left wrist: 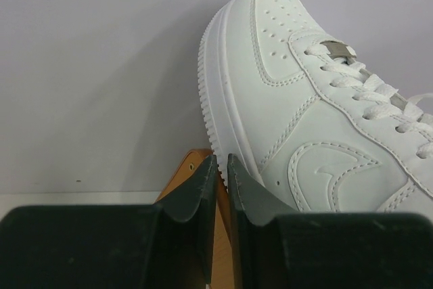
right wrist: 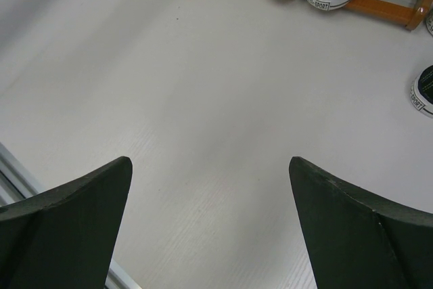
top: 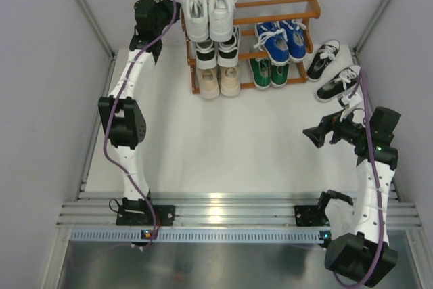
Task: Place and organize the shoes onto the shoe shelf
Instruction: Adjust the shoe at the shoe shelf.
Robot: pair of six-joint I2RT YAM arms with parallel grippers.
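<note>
I am holding my left gripper (left wrist: 222,160) up at the left end of the shelf (top: 284,1), which is standing at the table's (top: 223,153) far edge. Its fingers (left wrist: 193,187) are standing narrow, with only a thin slit between the tips, and are gripping nothing. The shelf's orange wood is showing through the slit. The white pair (top: 208,5) is sitting on the left half of the top tier. One white shoe is lying just right of my fingertips, and I cannot tell whether they are touching it.

Under the white pair, a black pair (top: 216,51) is resting on the middle tier and the beige pair (top: 220,80) on the bottom tier. On the right half, the blue pair (top: 281,40) is occupying the middle tier and the green pair (top: 269,71) the bottom one. The other black pair (top: 338,82) is lying on the table just right of the shelf, near the far right corner.

I am hovering my right gripper (right wrist: 210,160) over bare table near the right edge, on the near side of that loose pair. Its fingers are spreading wide and carrying nothing, and they are facing the green heels on the bottom tier.
</note>
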